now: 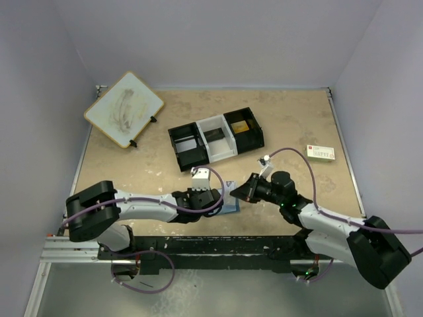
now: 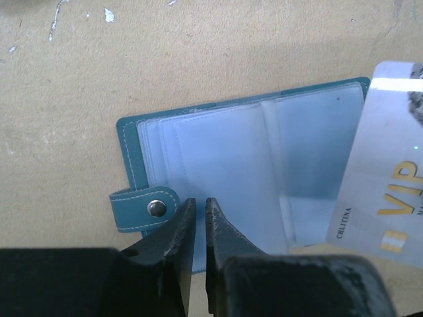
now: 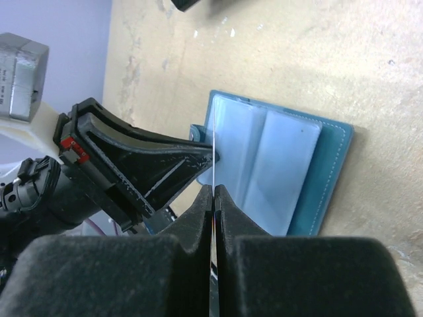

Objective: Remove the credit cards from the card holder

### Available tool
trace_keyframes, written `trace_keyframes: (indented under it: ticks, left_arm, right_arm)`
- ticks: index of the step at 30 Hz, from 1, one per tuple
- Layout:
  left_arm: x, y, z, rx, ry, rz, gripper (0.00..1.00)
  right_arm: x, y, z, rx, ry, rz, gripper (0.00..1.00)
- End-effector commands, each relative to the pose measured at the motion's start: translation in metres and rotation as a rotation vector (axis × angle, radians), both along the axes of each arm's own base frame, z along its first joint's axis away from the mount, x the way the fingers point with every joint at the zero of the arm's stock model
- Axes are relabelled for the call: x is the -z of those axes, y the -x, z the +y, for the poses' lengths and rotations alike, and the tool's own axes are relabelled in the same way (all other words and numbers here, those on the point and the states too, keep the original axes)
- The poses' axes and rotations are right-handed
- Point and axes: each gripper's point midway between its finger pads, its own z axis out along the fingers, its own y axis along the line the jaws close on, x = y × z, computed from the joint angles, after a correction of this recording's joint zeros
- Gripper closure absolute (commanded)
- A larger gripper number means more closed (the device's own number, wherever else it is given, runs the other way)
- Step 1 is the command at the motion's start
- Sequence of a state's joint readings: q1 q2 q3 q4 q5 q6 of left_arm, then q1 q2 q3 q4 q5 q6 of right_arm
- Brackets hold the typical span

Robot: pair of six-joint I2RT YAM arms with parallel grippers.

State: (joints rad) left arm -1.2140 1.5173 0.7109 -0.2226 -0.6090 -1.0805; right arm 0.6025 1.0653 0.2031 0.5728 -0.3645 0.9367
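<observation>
The blue card holder [image 2: 231,158] lies open on the table, its pale blue pockets facing up and its snap tab [image 2: 142,208] to the left. My left gripper [image 2: 197,201] is shut, its tips at the holder's left pocket beside the tab. My right gripper [image 3: 214,188] is shut on a credit card [image 3: 214,152], seen edge-on above the holder [image 3: 284,165]. In the left wrist view that card [image 2: 390,165] is pale with gold "VIP" lettering and hangs over the holder's right end. From above, both grippers [image 1: 221,198] [image 1: 241,191] meet over the holder [image 1: 230,206].
A black-and-white three-compartment tray [image 1: 215,137] stands behind the grippers. A white board [image 1: 124,109] lies tilted at the back left. A white card with green and red print [image 1: 320,153] lies at the right.
</observation>
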Motion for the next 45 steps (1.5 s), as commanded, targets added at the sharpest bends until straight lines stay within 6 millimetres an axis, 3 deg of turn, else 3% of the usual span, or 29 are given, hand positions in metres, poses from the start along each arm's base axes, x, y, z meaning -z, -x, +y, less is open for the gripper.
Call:
trace_keyframes:
  ticks: [1,4,6,11,15,21,27,29,33,40,45]
  left_arm:
    - [-0.027,0.001,-0.001,0.024,0.051,-0.033,0.87]
    - [-0.055,-0.002,-0.007,0.064,0.081,-0.071,0.73]
    - [-0.074,-0.010,-0.001,0.080,0.021,-0.109,0.62]
    - [-0.126,-0.033,0.029,0.013,-0.101,-0.187,0.43]
    - [-0.152,-0.049,0.057,-0.054,-0.105,-0.212,0.37]
    - [-0.171,-0.073,0.132,-0.246,-0.193,-0.212,0.33]
    - [-0.174,-0.085,0.238,-0.512,-0.255,-0.173,0.30]
    - [-0.172,-0.082,0.261,-0.586,-0.250,-0.184,0.29]
    - [-0.162,-0.077,0.269,-0.638,-0.196,-0.233,0.29]
    - [-0.177,-0.068,0.287,-0.724,-0.227,-0.273,0.28]
    - [-0.190,-0.060,0.299,-0.782,-0.222,-0.322,0.28]
  right_arm:
    - [-0.016,-0.006,-0.004,0.013,-0.007,-0.117,1.00]
    - [-0.034,-0.009,-0.005,0.027,-0.053,-0.199,1.00]
    - [-0.045,-0.008,-0.005,0.020,-0.074,-0.249,1.00]
    - [-0.067,-0.005,-0.008,-0.014,-0.061,-0.377,1.00]
    - [-0.079,-0.002,-0.010,-0.025,-0.071,-0.445,1.00]
    - [-0.088,0.001,-0.007,-0.054,-0.069,-0.487,1.00]
    - [-0.100,-0.001,0.005,-0.112,-0.033,-0.545,1.00]
    - [-0.107,-0.005,0.009,-0.121,0.002,-0.595,1.00]
    - [-0.124,-0.016,0.020,-0.125,0.095,-0.715,1.00]
    - [-0.155,-0.046,0.048,-0.194,0.265,-0.960,1.00]
    - [-0.156,-0.075,0.068,-0.271,0.413,-1.095,1.00]
